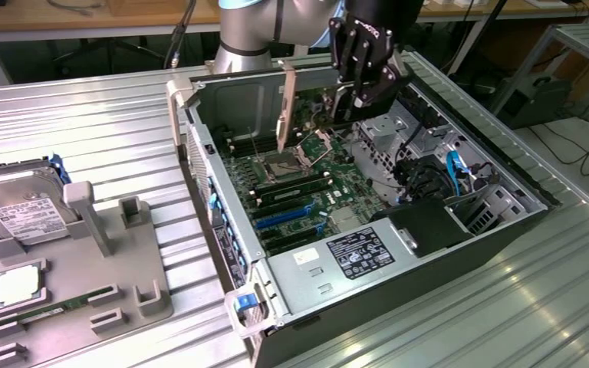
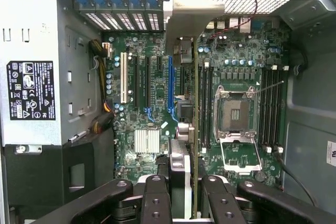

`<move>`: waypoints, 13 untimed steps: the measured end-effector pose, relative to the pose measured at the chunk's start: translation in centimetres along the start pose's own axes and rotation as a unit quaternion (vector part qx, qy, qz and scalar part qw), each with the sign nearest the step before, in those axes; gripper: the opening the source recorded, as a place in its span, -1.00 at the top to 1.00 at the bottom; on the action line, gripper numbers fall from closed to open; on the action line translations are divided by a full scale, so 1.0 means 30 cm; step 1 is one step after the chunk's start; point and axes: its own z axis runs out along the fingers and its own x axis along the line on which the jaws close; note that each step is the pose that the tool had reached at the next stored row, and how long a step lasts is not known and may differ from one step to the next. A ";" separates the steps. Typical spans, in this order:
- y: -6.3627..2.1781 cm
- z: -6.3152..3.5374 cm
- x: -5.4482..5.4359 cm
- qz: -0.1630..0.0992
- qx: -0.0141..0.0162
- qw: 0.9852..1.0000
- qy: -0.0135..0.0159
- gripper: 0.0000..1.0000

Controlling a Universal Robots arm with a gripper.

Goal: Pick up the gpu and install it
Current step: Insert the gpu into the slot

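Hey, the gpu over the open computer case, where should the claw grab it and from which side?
Take the gpu by its upper edge, from above, one finger on each flat face, as the claw has it. It is thin and stands on edge, so the faces are its only broad surfaces, and a top grip leaves the lower edge free toward the motherboard slots.

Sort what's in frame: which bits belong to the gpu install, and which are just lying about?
In the job:
- gpu, held edge-on in the gripper above the board
- open computer case
- motherboard with its blue slot

Lying about:
- hard drive
- memory stick
- grey holder that carries both, beside the case
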 end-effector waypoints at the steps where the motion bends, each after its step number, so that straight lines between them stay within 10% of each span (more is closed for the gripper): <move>1: 0.000 0.002 0.000 0.000 0.000 1.000 0.000 0.44; 13: 0.002 0.024 0.000 -0.003 0.000 1.000 0.000 0.44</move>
